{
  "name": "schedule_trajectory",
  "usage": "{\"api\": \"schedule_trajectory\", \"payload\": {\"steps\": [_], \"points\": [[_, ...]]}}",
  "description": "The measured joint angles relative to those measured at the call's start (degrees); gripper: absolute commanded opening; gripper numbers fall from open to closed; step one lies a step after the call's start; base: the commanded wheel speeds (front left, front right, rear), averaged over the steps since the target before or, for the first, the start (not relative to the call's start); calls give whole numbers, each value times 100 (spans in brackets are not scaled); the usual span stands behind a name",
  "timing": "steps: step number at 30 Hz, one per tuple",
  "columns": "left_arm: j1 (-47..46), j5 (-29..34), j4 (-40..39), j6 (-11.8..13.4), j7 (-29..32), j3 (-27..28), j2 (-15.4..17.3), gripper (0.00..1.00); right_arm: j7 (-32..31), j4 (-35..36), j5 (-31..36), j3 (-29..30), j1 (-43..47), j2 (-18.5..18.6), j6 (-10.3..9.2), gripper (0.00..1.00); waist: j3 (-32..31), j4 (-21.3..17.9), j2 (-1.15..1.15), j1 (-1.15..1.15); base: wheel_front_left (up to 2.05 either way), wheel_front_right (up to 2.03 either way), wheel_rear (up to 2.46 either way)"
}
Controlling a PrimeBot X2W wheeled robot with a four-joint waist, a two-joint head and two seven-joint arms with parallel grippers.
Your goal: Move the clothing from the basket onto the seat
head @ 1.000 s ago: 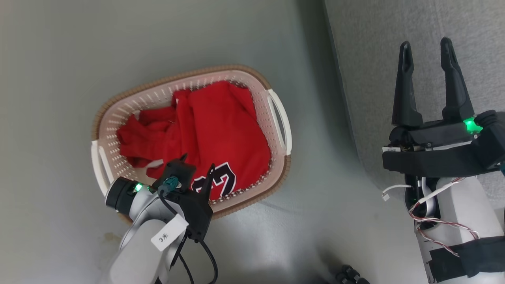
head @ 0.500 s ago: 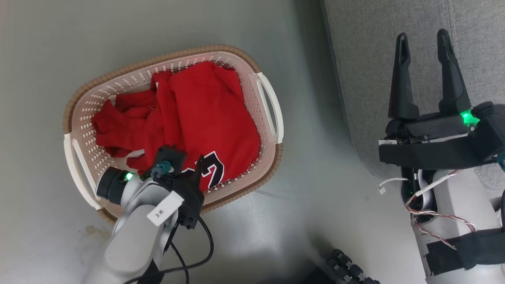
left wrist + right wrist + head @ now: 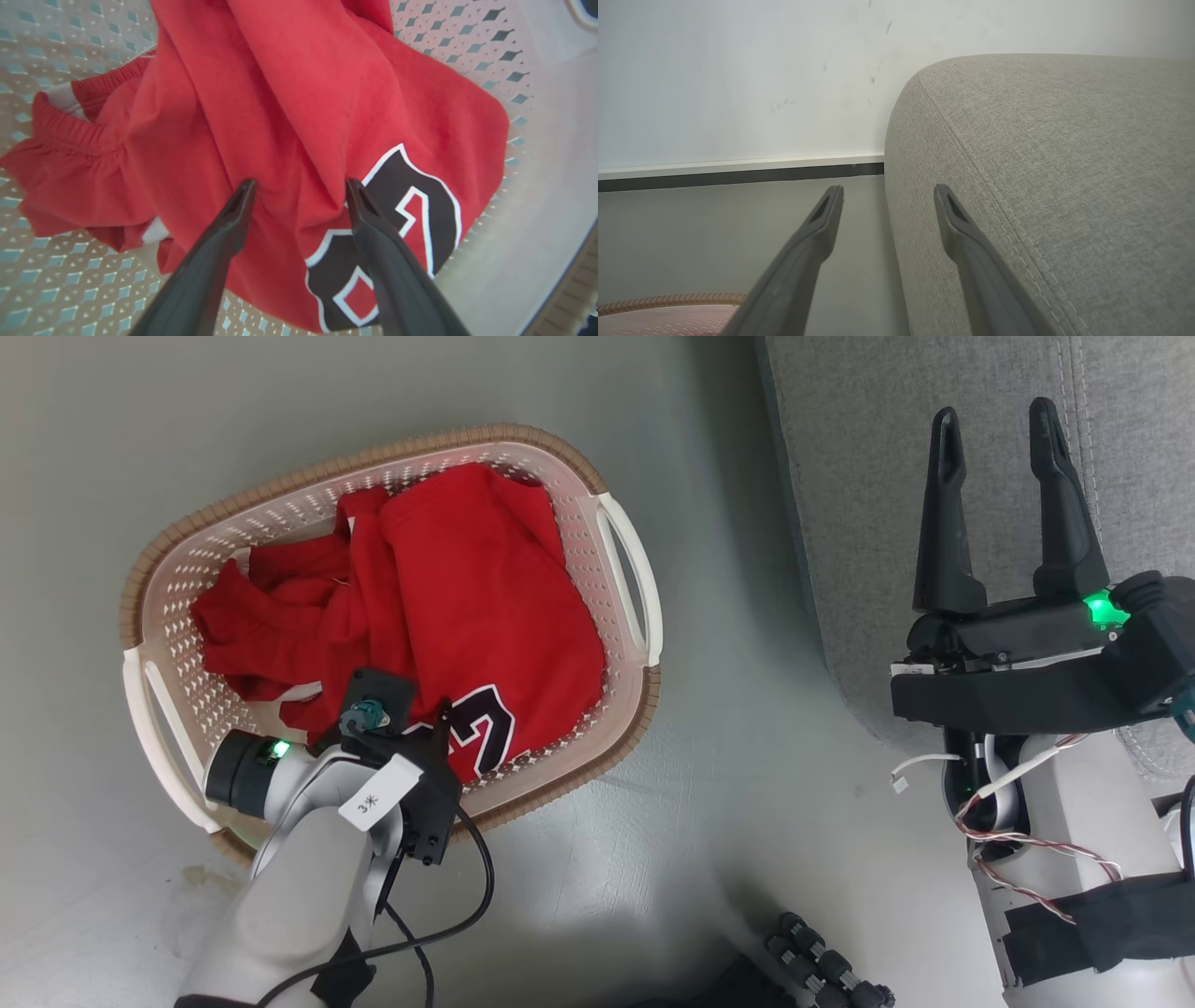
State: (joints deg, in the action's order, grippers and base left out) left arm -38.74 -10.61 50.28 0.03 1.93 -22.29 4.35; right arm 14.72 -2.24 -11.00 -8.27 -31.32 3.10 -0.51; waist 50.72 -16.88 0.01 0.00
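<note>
Head view: basket (image 3: 308, 478) on grey floor (image 3: 738, 803) near seat (image 3: 859, 476); left gripper (image 3: 300, 183) and right gripper (image 3: 993, 415) spread wide.

Clothing (image 3: 476, 569) lies in the basket (image 3: 280, 513) on the floor (image 3: 728, 784); the seat (image 3: 859, 448) stands right of it.

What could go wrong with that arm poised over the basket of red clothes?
1. The open left gripper straddles one fold of the jersey; closing there may lift only that, leaving the shorts behind.
2. The two garments overlap, so the shorts might drag along and drop on the floor short of the seat.
3. A finger could catch the perforated basket and tip it.
</note>
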Motion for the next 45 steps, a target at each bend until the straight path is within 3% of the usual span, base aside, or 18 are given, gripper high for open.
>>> {"api": "schedule_trajectory", "payload": {"steps": [1, 3, 4, 5, 6, 13, 26, 45], "points": [[-22, -3, 37, 0, 0, 0, -9, 95, 0, -5, 0, -7, -1, 1, -1, 100, 8, -4, 0, 0, 0, 0, 0], [-75, -15, 109, -1, -1, -15, -20, 42, 0, -19, -1, -25, -4, -2, -1, 100, 23, -10, 0, 0, 0, 0, 0], [-103, -14, 122, -1, -10, -32, -21, 32, 0, -27, -1, -31, -7, -4, -2, 100, 29, -13, 0, 0, 0, 0, 0], [-125, -14, 132, -2, -36, -47, -24, 4, 0, -37, -1, -35, -10, -5, -4, 100, 34, -15, 0, 0, 0, 0, 0], [-144, -14, 148, -2, -54, -58, -34, 0, 0, -45, -2, -35, -13, -5, -4, 100, 36, -17, 0, 0, 0, 0, 0], [-246, 1, 267, -63, -352, -177, -91, 0, 0, -134, -8, -11, -93, -7, -5, 100, -28, 11, -1, 0, 0, 0, 0], [-332, -59, 32, -416, -1466, -435, -133, 0, 0, -554, 16, 133, -63, 20, 1, 100, -536, 283, -1, -1, 0, 0, 0], [-62, -412, -1076, -658, -1624, -686, -171, 0, 0, -1224, 45, 233, 360, 23, 60, 100, -2011, 844, -1, -1, 0, 0, 0]]}}
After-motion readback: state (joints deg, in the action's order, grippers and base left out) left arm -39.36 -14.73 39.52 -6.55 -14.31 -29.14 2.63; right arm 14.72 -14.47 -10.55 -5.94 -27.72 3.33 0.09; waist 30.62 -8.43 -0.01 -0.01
